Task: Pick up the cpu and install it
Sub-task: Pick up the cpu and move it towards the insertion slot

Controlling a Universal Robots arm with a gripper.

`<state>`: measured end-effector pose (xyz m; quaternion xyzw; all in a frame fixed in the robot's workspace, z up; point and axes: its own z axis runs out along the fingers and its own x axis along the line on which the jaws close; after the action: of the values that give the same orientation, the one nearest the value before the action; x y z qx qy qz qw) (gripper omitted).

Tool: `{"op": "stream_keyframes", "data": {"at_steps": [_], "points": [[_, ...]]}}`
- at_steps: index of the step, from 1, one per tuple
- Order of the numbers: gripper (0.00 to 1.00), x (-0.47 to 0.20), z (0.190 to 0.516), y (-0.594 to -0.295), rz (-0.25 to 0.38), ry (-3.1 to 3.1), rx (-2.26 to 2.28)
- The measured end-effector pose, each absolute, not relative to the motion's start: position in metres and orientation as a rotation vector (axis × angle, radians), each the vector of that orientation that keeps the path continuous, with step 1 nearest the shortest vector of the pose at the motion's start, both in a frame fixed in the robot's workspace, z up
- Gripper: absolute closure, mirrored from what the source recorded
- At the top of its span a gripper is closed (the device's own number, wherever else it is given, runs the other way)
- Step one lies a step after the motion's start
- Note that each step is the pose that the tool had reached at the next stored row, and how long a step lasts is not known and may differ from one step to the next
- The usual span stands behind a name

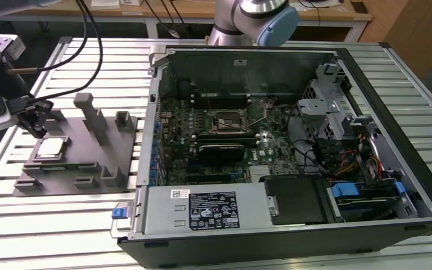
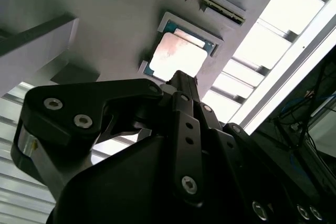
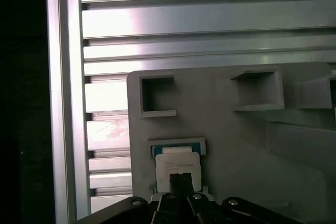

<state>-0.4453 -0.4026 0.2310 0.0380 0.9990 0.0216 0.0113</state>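
Cpu (image 1: 52,147) in gray fixture (image 1: 82,153), pincer (image 1: 35,131) near

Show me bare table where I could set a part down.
Bare slotted table: between the gray fixture and the camera-side edge, and beyond the fixture. Crowded: the fixture around the cpu, and inside the computer case.

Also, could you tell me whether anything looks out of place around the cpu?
Nothing stands out. The cpu lies flat and square in its recess on the gray fixture, and the gripper hangs close above it.
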Motion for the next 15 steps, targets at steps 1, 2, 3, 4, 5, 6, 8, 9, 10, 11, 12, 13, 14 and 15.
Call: {"op": "stream_keyframes", "data": {"at_steps": [1, 2, 3, 4, 5, 6, 8, 9, 10, 11, 12, 13, 14, 15], "points": [[0.89, -0.445, 0.230, -0.403, 0.067, 3.116, 0.118], [0.89, -0.444, 0.229, -0.403, 0.067, 3.117, 0.118], [0.89, -0.444, 0.228, -0.403, 0.067, 3.117, 0.118], [0.89, -0.444, 0.226, -0.403, 0.067, 3.117, 0.118], [0.89, -0.444, 0.225, -0.403, 0.067, 3.118, 0.118], [0.89, -0.444, 0.223, -0.403, 0.067, 3.118, 0.117], [0.89, -0.443, 0.220, -0.403, 0.067, 3.119, 0.108], [0.89, -0.443, 0.219, -0.403, 0.067, 3.120, 0.100], [0.89, -0.444, 0.217, -0.403, 0.068, 3.120, 0.091], [0.89, -0.444, 0.216, -0.403, 0.068, 3.120, 0.083], [0.89, -0.443, 0.214, -0.403, 0.068, 3.121, 0.075], [0.89, -0.443, 0.212, -0.403, 0.068, 3.121, 0.069], [0.89, -0.443, 0.211, -0.403, 0.068, 3.121, 0.063], [0.89, -0.444, 0.209, -0.403, 0.068, 3.122, 0.058]]}}
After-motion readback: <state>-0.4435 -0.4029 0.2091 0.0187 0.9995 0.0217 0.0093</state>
